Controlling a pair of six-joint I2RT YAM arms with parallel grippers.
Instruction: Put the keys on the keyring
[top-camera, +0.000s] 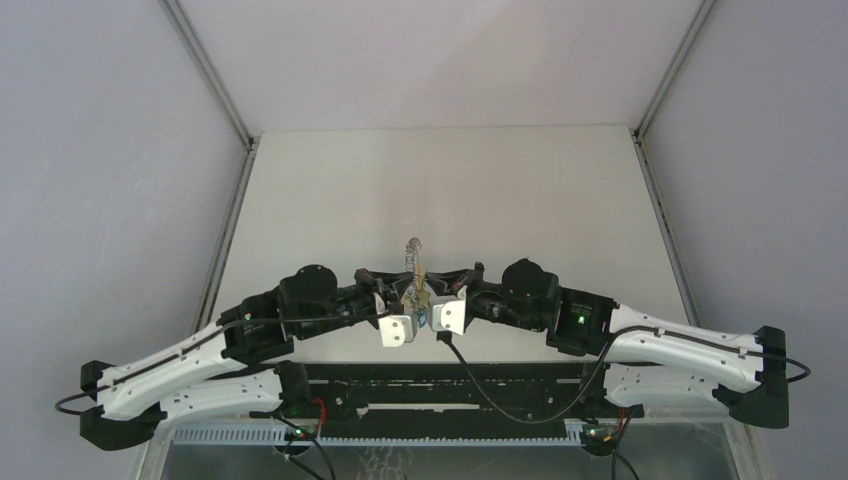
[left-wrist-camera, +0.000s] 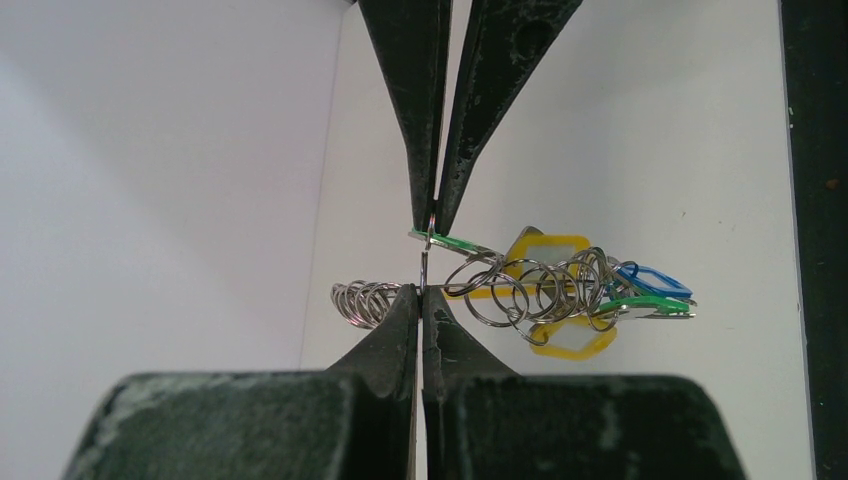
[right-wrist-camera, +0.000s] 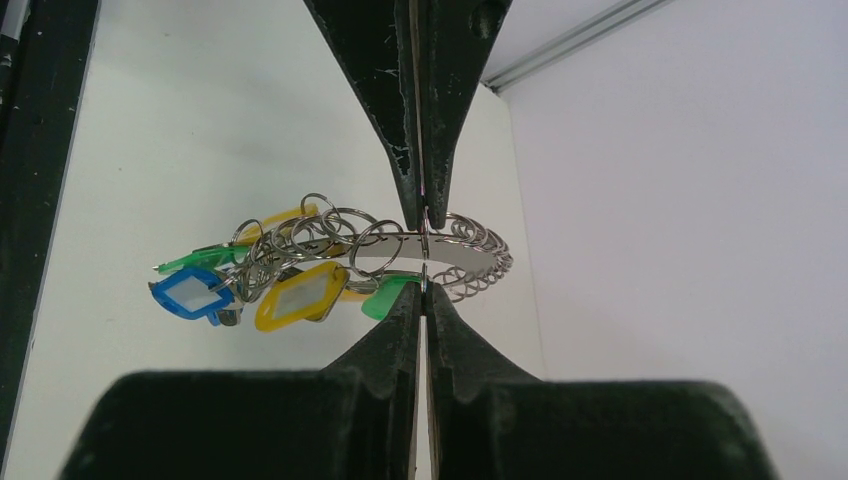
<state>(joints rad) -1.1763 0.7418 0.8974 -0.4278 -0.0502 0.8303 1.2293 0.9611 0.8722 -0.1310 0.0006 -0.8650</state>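
Over white worktop, pinching keyring aloft in left gripper and right gripper, judging keys largely threaded on already.

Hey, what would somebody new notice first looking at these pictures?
The left hand and right hand meet over the middle of the table, both pinched shut on the silvery keyring between them. A bunch of keys with blue, green and yellow tags hangs on it beside the hands.
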